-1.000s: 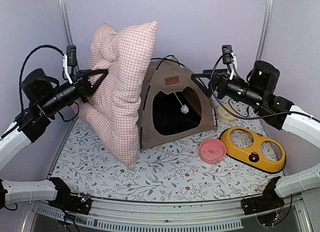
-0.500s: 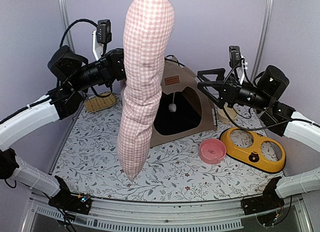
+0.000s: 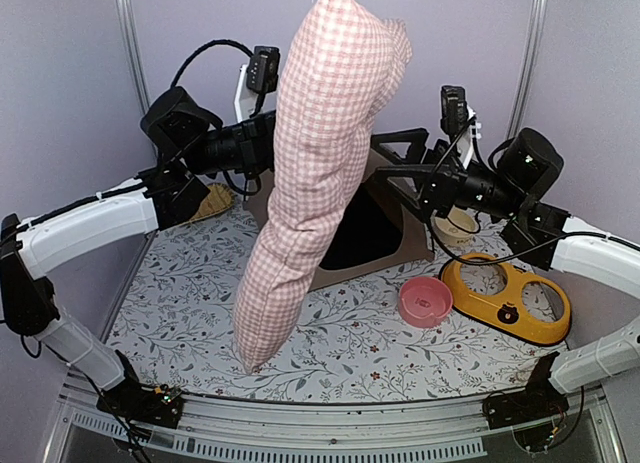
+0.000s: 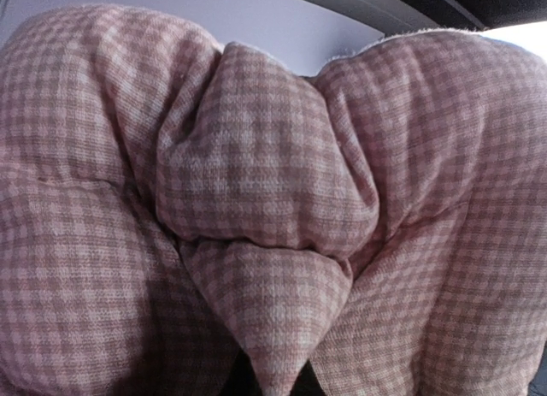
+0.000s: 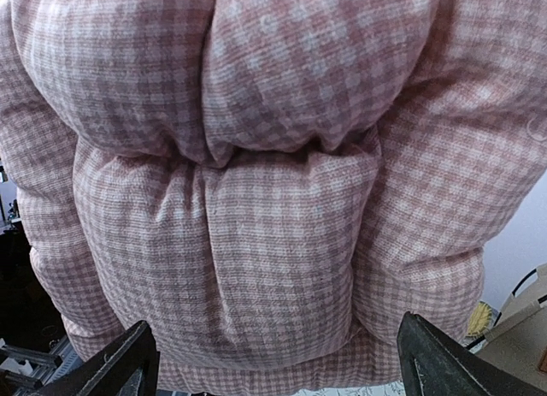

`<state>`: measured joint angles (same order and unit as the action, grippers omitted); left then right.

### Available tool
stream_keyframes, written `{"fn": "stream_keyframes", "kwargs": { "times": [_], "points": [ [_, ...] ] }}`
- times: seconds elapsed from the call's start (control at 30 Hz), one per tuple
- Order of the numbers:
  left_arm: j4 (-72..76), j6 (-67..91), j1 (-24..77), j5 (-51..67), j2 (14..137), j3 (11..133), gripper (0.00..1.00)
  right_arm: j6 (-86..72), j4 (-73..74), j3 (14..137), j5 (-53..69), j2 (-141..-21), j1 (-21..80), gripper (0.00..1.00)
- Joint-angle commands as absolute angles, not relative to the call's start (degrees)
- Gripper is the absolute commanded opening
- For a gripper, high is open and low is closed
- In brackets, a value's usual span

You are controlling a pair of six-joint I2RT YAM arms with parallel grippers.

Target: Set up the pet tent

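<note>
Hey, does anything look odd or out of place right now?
The pink checked cushion hangs upright in the air, held by the left gripper, hiding much of the beige fabric tent behind it; nothing else stands out.

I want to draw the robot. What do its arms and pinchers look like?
The left arm and right arm have smooth white tubes low down, then chunky black joints. Loopy black cables run along them. The right gripper has thin black fingers.
</note>
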<state>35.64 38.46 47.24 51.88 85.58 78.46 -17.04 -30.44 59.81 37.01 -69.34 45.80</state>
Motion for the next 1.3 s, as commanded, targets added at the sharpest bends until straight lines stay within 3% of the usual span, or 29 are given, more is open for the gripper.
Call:
{"fn": "stream_keyframes", "kwargs": {
  "times": [0.0,0.63,0.7,0.83,0.93,1.0,1.27],
  "points": [
    [36.6,38.1,49.4,51.9,86.8,82.4,0.0,-16.2,-33.0,62.5,37.0,-69.9,47.7,0.99],
    [27.4,32.2,53.8,48.6,95.4,92.5,0.0,-17.5,-33.0,64.0,31.7,-69.7,51.8,0.97],
    [27.3,31.8,54.1,48.0,95.6,92.6,0.0,-18.1,-33.1,64.0,30.7,-69.3,51.8,0.85],
    [26.2,31.1,54.3,46.5,96.0,93.0,0.0,-19.1,-32.5,64.2,29.5,-68.1,51.8,0.43],
    [24.4,29.8,54.3,44.6,96.0,93.4,0.07,-19.0,-29.1,64.3,26.4,-66.4,51.8,0.12],
    [22.7,28.4,54.2,42.7,95.6,93.7,0.14,-18.2,-25.8,64.2,23.1,-64.6,51.8,0.01],
    [12.9,20.8,54.2,28.1,91.0,92.6,0.49,-14.4,-9.1,63.0,8.6,-56.0,51.8,0.0]
  ]
}}
